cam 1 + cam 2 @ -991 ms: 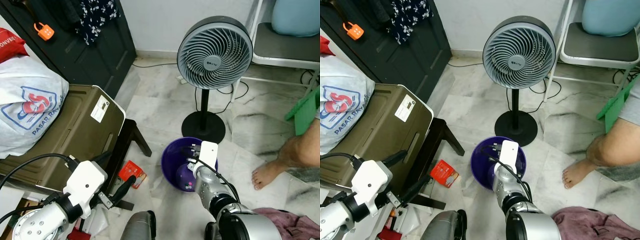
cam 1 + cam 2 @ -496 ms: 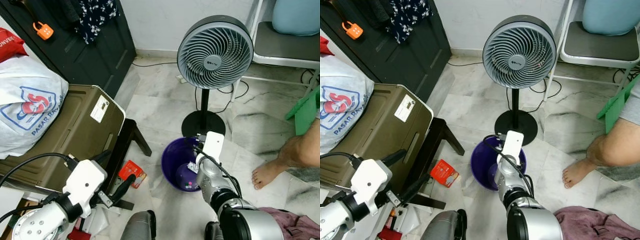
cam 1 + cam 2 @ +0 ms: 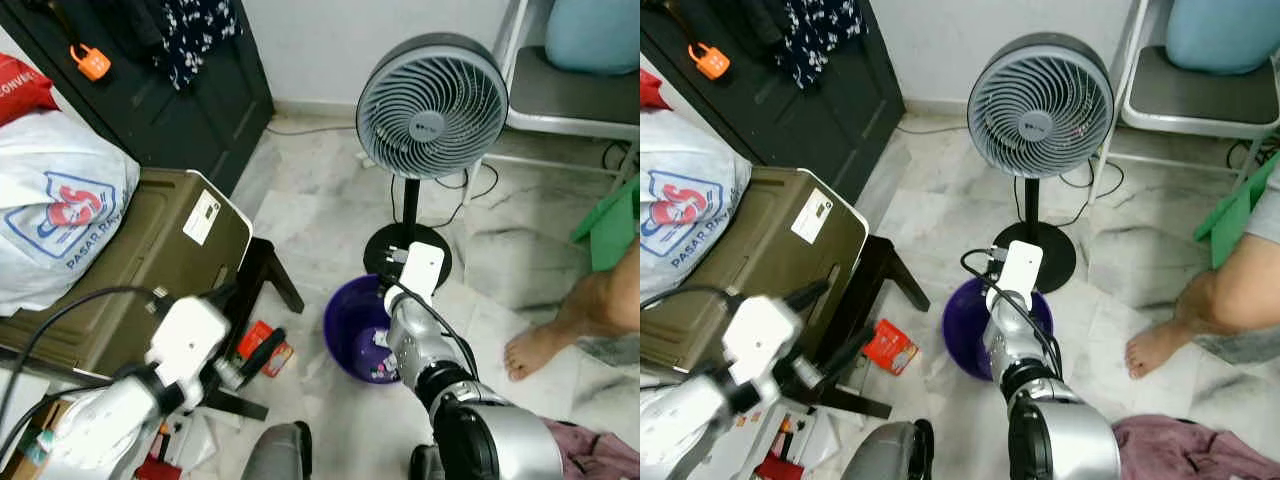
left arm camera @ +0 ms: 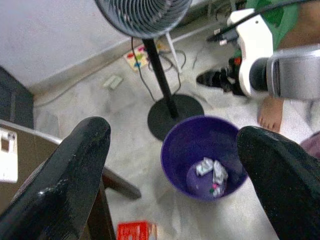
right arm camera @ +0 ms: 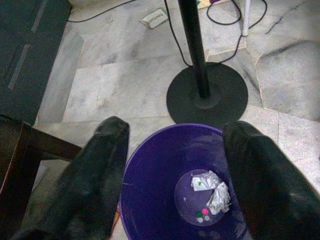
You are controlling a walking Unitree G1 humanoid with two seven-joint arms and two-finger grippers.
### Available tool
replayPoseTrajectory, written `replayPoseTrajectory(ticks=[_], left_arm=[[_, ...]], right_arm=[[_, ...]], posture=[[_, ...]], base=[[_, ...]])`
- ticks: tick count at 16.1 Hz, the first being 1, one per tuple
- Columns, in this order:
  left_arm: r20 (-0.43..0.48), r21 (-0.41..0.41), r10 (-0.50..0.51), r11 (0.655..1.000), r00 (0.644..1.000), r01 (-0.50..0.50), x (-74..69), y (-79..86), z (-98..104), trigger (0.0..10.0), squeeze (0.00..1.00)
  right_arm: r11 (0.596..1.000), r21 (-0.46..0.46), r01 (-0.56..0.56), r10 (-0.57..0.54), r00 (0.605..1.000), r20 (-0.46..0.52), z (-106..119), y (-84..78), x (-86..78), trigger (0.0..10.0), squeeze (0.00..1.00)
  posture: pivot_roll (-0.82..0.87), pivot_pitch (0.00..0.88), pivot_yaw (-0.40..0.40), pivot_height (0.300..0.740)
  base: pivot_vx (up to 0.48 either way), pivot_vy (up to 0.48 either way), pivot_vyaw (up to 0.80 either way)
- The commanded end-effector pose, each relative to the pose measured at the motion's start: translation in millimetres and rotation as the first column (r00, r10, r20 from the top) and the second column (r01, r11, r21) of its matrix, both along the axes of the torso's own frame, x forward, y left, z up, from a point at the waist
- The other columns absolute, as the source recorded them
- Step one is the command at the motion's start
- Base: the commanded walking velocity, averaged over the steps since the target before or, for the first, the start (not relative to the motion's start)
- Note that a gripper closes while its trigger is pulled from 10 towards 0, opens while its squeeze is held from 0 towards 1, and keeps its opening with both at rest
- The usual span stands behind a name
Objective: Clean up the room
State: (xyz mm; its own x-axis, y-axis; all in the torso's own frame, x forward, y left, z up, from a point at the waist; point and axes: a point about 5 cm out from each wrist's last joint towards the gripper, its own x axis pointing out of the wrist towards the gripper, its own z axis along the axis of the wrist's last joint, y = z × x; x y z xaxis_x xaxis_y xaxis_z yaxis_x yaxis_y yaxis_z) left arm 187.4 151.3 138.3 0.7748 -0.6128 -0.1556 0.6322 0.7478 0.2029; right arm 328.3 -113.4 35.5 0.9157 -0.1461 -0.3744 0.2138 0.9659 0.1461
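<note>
We start with the big things; a tall fan (image 3: 432,100) stands on the floor (image 3: 320,210), and a brown case (image 3: 150,260) lies on a dark stool (image 3: 262,280) at our left, with a white bag (image 3: 55,215) on top of it; a person's foot (image 3: 535,350) is at our right.

Next is the purple bin (image 5: 170,200), just in front of the fan's round foot; our right gripper (image 5: 172,175) hangs above it with its fingers wide apart and nothing in them; crumpled bits of paper (image 5: 212,187) lie at the bottom of the bin.

Our left gripper (image 4: 175,170) is also wide open and holds nothing; it is up beside the stool.

Smallest is the red packet (image 3: 264,345); it lies flat on the floor between the stool and the bin; we think it is light and thin, maybe a bit slippery; we would pinch it by one edge, since it lies so flat.
</note>
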Motion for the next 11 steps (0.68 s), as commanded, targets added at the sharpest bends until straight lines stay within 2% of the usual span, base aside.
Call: replayPoseTrajectory(ticks=[1, 2, 5, 8, 10, 11], left_arm=[[0.003, 0.008, 0.022, 1.000, 1.000, -0.022, 7.8, -1.4, -5.7, 10.0, 0.00], [0.024, -0.006, 0.024, 1.000, 0.999, -0.024, 15.0, -6.7, -5.6, 10.0, 0.00], [0.102, -0.041, 0.014, 0.999, 0.995, -0.010, 43.0, -24.0, -6.7, 10.0, 0.00], [0.150, -0.064, 0.046, 0.997, 0.988, -0.036, 64.1, -31.0, -7.4, 10.0, 0.00], [0.164, -0.071, 0.051, 0.997, 0.985, -0.040, 72.3, -35.0, -9.2, 10.0, 0.00], [0.185, -0.074, 0.044, 0.997, 0.982, -0.031, 77.8, -39.9, -10.7, 10.0, 0.00]], right_arm=[[0.999, 0.005, -0.049, 0.049, 0.999, -0.011, -3.1, 8.2, -3.1, 10.0, 1.00], [0.997, -0.010, -0.079, 0.079, 0.997, -0.011, -3.8, 8.2, -3.7, 10.0, 1.00], [0.968, -0.096, -0.230, 0.237, 0.969, 0.071, 7.7, 13.7, -3.9, 10.0, 1.00], [0.959, -0.130, -0.252, 0.270, 0.952, 0.146, 26.8, 6.4, -7.0, 10.0, 1.00], [0.949, -0.130, -0.287, 0.307, 0.937, 0.168, 33.9, 4.1, -17.4, 10.0, 1.00], [0.921, -0.181, -0.345, 0.375, 0.911, 0.173, 38.1, 2.7, -34.9, 10.0, 1.00]], posture=[[0.30, 0.097, 0.167, 0.740], [0.28, 0.080, 0.154, 0.740], [0.18, 0.000, 0.100, 0.740], [0.12, 0.000, 0.078, 0.740], [0.09, 0.000, 0.075, 0.740], [0.06, 0.000, 0.082, 0.740]], base=[[0.000, 0.000, 0.00], [0.000, 0.000, 0.00], [0.000, 0.000, 0.00], [0.000, 0.000, 0.00], [0.000, 0.000, 0.00], [0.000, 0.000, 0.00]])
